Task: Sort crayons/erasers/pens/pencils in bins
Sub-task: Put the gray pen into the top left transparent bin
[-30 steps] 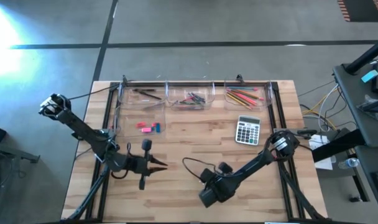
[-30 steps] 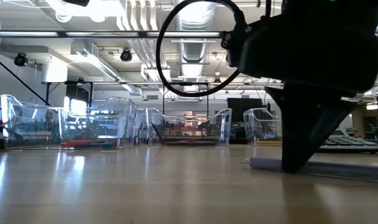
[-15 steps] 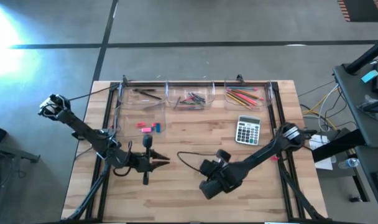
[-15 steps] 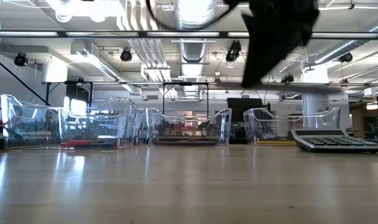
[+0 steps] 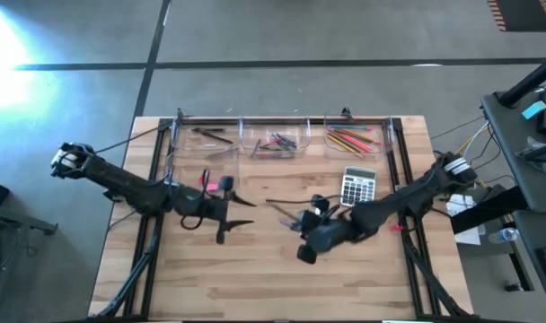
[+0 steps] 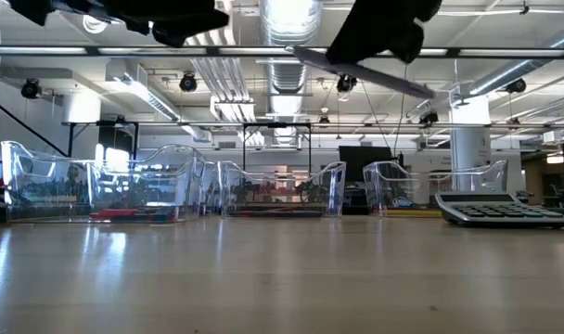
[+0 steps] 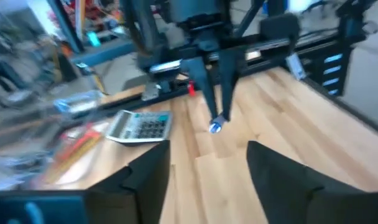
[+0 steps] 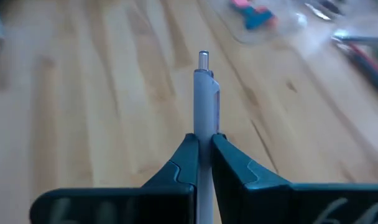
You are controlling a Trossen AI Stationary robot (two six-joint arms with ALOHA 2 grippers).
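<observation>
The left gripper (image 5: 240, 201) hangs over the table (image 5: 255, 278) just in front of the eraser bin (image 5: 179, 175) near the left edge, fingers (image 7: 145, 180) spread and empty. Pink and blue erasers (image 5: 210, 183) lie in that bin. At mid-table the right gripper (image 8: 201, 146) is raised, clamped on a grey pen (image 8: 203, 93); in the low view the pen (image 6: 370, 74) is off the table. Three more bins (image 5: 275, 139) line the far edge, the rightmost holding pencils (image 5: 352, 139). A calculator (image 5: 357, 187) lies near the right edge.
</observation>
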